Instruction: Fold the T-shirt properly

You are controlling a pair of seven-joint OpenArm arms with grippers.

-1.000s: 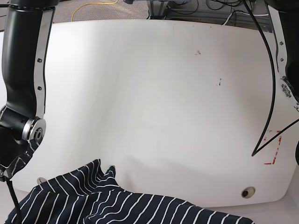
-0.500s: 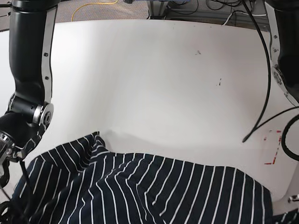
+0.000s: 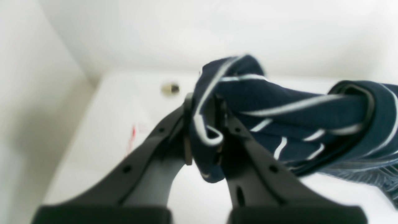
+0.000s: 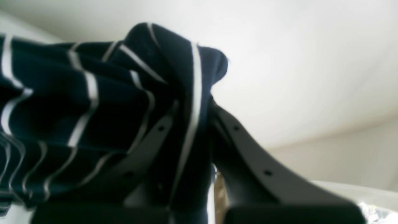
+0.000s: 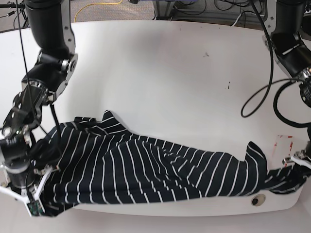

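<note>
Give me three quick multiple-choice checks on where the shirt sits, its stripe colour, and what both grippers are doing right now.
1. Where does the T-shirt lie?
A. along the near edge of the table
B. at the far edge
C. on the floor

2. Its stripes are:
A. red
B. white
C. yellow

3. The left gripper and right gripper are:
A. both open
B. one open
C. both shut on cloth

Answers: 1 A, the base view shows it spread along the near edge; 2 B, thin white lines on dark fabric; 3 C, each wrist view shows fabric pinched between the fingers.
</note>
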